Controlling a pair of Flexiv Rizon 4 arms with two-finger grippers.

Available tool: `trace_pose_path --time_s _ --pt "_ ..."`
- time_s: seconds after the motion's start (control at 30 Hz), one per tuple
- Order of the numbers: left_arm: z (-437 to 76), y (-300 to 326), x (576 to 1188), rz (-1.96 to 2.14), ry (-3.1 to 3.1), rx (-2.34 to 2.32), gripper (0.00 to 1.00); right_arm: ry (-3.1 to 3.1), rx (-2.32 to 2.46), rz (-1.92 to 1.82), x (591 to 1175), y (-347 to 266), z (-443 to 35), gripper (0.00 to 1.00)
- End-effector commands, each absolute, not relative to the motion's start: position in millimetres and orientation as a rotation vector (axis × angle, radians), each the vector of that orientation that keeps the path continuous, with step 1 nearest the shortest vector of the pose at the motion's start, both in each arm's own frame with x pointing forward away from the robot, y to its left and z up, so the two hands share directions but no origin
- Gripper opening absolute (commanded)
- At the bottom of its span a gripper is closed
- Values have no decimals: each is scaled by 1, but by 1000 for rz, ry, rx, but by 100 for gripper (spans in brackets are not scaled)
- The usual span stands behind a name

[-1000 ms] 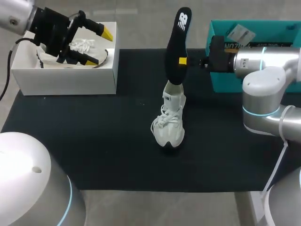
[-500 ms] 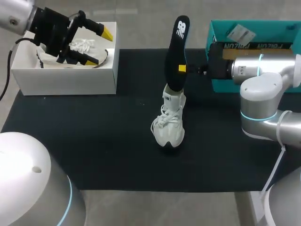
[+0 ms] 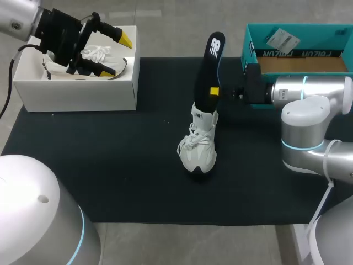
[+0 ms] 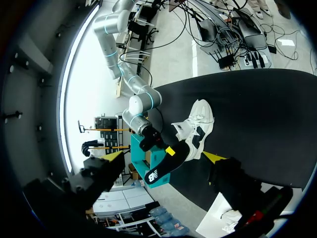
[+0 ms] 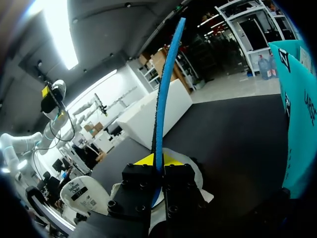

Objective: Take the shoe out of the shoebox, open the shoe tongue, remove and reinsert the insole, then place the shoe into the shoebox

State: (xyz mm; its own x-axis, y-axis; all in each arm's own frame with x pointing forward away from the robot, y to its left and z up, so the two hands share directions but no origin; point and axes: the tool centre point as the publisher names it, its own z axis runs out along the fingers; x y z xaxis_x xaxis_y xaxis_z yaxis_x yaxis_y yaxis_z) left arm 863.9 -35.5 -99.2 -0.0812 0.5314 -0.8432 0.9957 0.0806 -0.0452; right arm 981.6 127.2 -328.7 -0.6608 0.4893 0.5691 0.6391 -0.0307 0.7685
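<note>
Black mat [image 3: 110, 165]: insole [image 3: 210, 66] lower in shoe [image 3: 198, 149].

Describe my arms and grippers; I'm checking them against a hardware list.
The left arm and right arm: silver-grey rounded links, light-blue joint rings. The left gripper and right gripper: black bodies, yellow fingertips. A black cable trails off the left one.

A black mat [image 3: 110, 165] spreads wide; white box [image 3: 77, 91] at its far-left corner, apparently holding a sneaker [image 3: 98, 54].
</note>
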Motion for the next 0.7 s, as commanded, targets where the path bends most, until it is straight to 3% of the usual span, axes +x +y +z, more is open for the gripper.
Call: trace_pose_path --time_s 0.03,0.7 --pt "-99 -35 864 -885 1699 1529 100 -2089 -1249 -1791 971 127 -333 0" --pt "-99 -35 864 -885 1699 1529 100 -2012 -1306 -1712 930 140 -358 0"
